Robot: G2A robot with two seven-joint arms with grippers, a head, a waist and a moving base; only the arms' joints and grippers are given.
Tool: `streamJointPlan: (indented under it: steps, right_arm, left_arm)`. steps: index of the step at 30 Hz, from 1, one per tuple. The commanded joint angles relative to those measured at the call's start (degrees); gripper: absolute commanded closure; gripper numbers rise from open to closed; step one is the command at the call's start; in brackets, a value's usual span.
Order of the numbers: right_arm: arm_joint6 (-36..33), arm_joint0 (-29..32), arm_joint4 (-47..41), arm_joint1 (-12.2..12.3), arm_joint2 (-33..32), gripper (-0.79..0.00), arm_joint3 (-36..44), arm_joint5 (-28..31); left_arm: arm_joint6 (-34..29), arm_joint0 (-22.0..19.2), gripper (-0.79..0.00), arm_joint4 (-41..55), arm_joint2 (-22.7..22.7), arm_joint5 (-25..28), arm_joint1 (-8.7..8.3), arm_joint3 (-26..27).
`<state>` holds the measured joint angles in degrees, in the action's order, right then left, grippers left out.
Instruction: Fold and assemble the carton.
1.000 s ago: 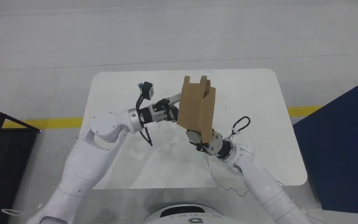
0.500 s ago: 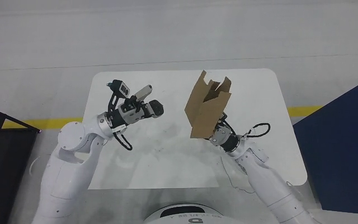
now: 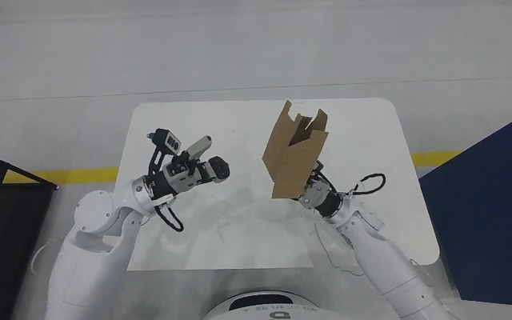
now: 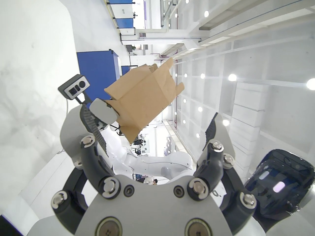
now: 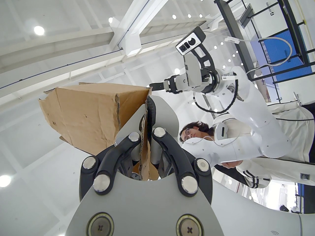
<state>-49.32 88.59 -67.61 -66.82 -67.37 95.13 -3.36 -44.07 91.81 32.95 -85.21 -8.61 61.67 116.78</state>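
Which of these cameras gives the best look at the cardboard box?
The top view: the whole carton shows, flaps included, held at one end by the right gripper. The left wrist view shows it farther off; the right wrist view, one side close up.

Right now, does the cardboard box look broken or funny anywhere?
A little. The carton is creased, and its edge is ragged and torn where the right gripper pinches it. It hangs tilted above the table, its end flaps not yet folded. The left gripper is open, apart from it.

The carton is plain brown, the table white, the floor grey with a yellow stripe.
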Motion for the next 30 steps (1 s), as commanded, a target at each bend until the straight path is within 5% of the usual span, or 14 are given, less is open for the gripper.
streamJointPlan:
  steps: [1,6,19,30]
  right_arm:
    - [6.05,1.17,11.51,0.3,-0.42,0.0,3.87,2.68]
    - [13.45,3.34,26.08,0.84,-0.39,0.0,9.75,3.61]
    - [11.58,3.25,23.79,0.6,-0.05,0.0,7.34,4.96]
    - [14.1,3.83,27.02,0.51,0.75,0.0,7.0,5.06]
  left_arm:
    - [1.34,0.38,-0.785,-0.96,-0.22,-2.16,-0.1,0.82]
    - [2.54,0.11,-0.785,-1.48,-0.28,-5.76,-0.25,2.33]
    - [1.39,-2.53,-0.785,-7.92,0.85,-15.07,-1.1,5.6]
    - [-5.52,-6.92,-0.785,-18.07,-0.09,-28.51,-2.99,7.87]
